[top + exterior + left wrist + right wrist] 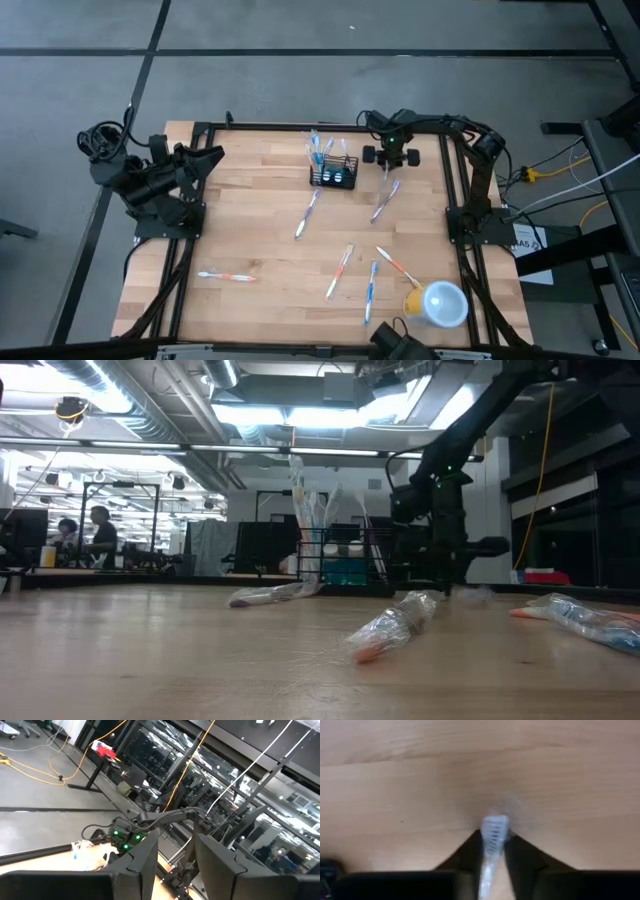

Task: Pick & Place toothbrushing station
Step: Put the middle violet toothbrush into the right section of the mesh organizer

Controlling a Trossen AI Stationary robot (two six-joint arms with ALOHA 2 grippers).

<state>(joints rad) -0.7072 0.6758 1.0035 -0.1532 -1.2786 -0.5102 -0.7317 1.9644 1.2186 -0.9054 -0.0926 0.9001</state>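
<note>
The black mesh holder (333, 176) stands at the table's far middle with several wrapped toothbrushes upright in it; it also shows in the low view (345, 560). My right gripper (391, 168) points down at the table just right of the holder and is shut on a plastic-wrapped white toothbrush (384, 203). That toothbrush lies slanting toward the near side. My left gripper (208, 157) is open and empty, raised at the table's far left edge. My right gripper pinches the toothbrush just behind its bristle head (494, 827) between its two fingers (465, 852), which come from above and stand on either side of the brush. The head sticks out past the fingertips. In the high view the handle (380, 210) lies on the table.
Several more wrapped toothbrushes lie flat on the wood: one near the middle (308, 213), three at the near right (340, 271) (370, 290) (398, 265), one at the near left (227, 275). A yellow cup with a pale lid (440, 303) lies at the near right corner.
</note>
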